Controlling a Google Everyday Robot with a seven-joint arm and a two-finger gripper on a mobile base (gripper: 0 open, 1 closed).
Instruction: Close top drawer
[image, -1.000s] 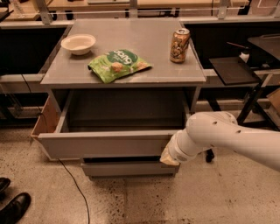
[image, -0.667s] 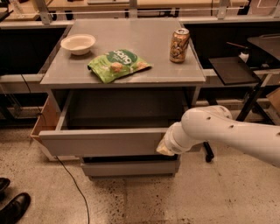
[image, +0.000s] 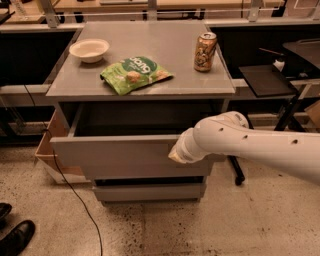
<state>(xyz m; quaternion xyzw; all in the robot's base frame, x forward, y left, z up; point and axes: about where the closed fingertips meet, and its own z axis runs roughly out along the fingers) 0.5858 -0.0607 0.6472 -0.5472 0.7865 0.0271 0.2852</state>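
The top drawer (image: 110, 152) of the grey cabinet stands partly pulled out, its plain flat front facing me and its dark inside showing under the cabinet top. My white arm reaches in from the right. Its gripper (image: 175, 154) rests against the right part of the drawer front, mostly hidden behind the wrist. The two lower grey drawers (image: 150, 192) sit under it, pushed further in.
On the cabinet top (image: 160, 40) are a white bowl (image: 89, 49), a green snack bag (image: 135, 74) and a drink can (image: 205, 51). A cable runs down the floor at left. Black shoes (image: 15, 235) are at bottom left. A stand with a black tray (image: 262, 80) is at right.
My arm has moved left and forward against the drawer front. The top drawer has slid further into the cabinet.
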